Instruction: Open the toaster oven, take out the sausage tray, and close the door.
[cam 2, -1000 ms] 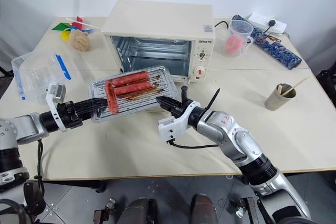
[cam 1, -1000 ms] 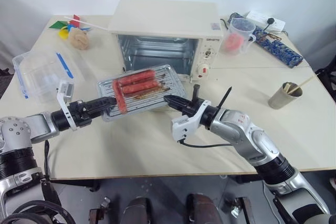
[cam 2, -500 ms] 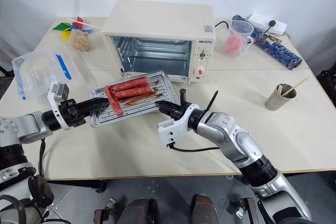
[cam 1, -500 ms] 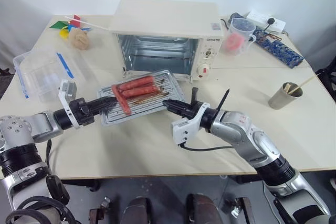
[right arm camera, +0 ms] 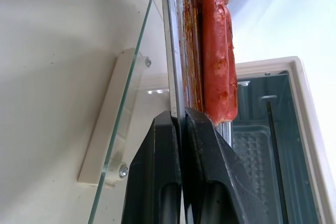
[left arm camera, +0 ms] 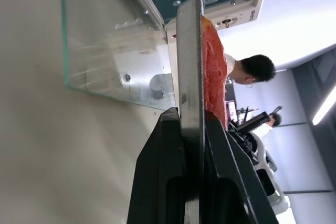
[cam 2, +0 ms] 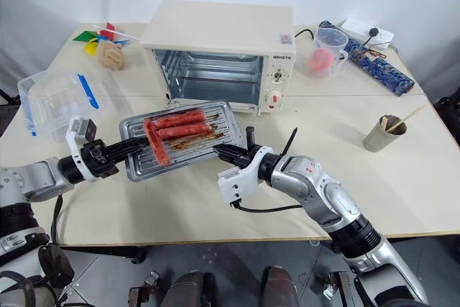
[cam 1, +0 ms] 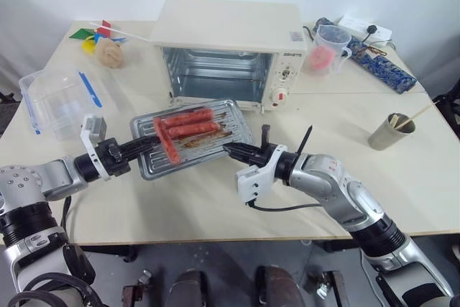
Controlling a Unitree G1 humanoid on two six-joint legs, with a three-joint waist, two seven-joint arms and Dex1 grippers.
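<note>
Head views: the oven stands at the back of the table, cavity exposed, with the door folded down flat in front of it. The tray, carrying red sausages, is held above the table just in front of the oven. The left gripper is clamped on the tray's left edge; the right gripper is clamped on its front right edge. A clear box sits to the left, a cup to the right.

Left wrist view: both black fingers are closed tight on the tray rim, a sausage lying just beyond them. The glass door lies flat under the tray.

Right wrist view: both fingers pinch the tray rim, sausages beside it, the oven cavity behind.
</note>
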